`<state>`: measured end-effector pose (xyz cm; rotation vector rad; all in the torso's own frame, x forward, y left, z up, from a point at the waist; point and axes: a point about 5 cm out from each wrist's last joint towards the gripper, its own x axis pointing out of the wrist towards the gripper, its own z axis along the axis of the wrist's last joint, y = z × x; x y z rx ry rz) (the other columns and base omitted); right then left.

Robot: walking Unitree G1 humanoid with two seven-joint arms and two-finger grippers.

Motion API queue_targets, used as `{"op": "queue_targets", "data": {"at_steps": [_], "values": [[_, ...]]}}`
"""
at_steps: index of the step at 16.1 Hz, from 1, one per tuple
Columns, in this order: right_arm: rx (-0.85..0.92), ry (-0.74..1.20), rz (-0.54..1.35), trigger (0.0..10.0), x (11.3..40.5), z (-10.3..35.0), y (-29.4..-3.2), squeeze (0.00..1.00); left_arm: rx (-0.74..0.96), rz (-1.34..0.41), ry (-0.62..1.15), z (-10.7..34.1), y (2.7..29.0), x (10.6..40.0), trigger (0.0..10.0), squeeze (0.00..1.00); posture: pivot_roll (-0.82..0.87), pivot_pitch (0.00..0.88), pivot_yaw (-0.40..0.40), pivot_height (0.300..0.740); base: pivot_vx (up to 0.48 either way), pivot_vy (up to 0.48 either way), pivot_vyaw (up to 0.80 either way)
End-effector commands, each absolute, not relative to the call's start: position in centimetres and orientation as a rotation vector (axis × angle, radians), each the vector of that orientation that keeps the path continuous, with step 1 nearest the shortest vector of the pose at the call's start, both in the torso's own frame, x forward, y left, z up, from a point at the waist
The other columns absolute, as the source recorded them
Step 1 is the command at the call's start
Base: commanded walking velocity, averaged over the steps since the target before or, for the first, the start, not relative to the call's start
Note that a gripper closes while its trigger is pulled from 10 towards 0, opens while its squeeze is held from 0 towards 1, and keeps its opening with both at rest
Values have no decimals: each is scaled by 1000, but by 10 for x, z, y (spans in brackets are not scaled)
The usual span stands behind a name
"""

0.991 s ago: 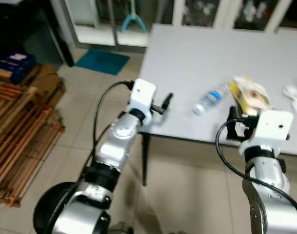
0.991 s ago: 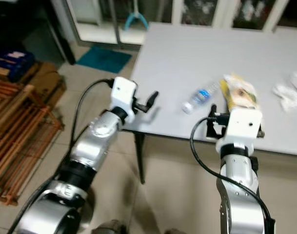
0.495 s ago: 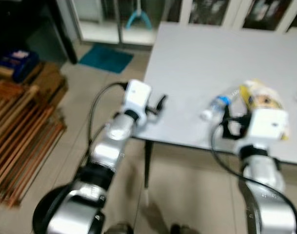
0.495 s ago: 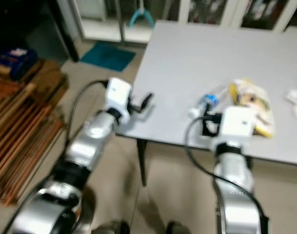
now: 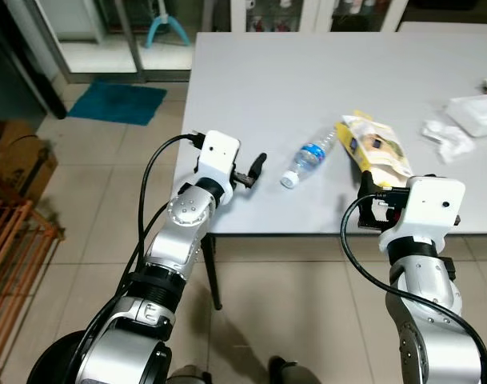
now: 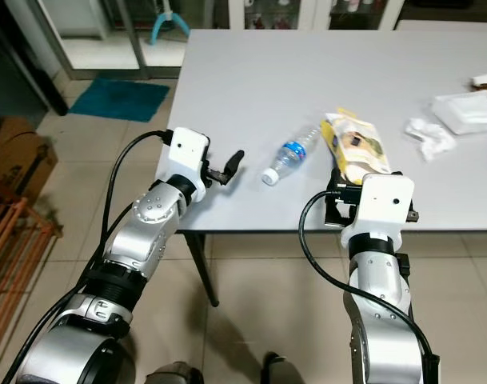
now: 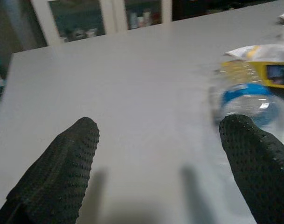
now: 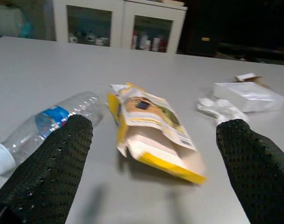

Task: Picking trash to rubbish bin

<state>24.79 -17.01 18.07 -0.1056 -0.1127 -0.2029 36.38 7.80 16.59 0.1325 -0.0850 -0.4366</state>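
A clear plastic bottle [image 5: 309, 155] with a blue label lies on its side on the grey table [image 5: 267, 80]. Just to its right rests a torn yellow snack bag [image 5: 373, 146]. Further right are a crumpled white tissue [image 5: 445, 138] and a flat white pack [image 5: 475, 112]. My left gripper [image 5: 255, 168] hovers open over the table's near edge, left of the bottle [image 7: 244, 95]. My right gripper [image 8: 155, 128] is open and empty at the near edge, facing the snack bag [image 8: 151, 128], with the bottle [image 8: 44, 122] to one side.
White glass-fronted cabinets stand behind the table. On the tiled floor to the left lie a teal mat [image 5: 115, 102], a cardboard box [image 5: 19, 160] and a wooden rack [image 5: 11, 256]. A blue stand [image 5: 165, 28] is by the glass door.
The whole picture has shifted and sharpened as the camera moved. Both grippers stay raised and open at the table's near edge. The trash lies where it was.
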Motion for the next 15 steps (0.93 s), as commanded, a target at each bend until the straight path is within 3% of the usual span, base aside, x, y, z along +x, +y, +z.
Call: {"op": "queue_targets", "data": {"at_steps": [1, 8, 15], "values": [[-108, -106, -210, 10000, 246, 180, -170, 0, 139, -447, -82, 167, 76, 365, 10000, 0, 116, 152, 18, 740, 0, 0, -775], [-106, -95, -200, 10000, 246, 178, -168, 0, 164, -474, -101, 171, 76, 370, 10000, 0, 114, 157, 23, 740, 0, 0, -774], [-72, -124, -132, 10000, 243, 182, -153, 0, 216, -453, -86, 167, 84, 378, 10000, 0, 106, 188, 29, 740, 0, 0, 0]]}}
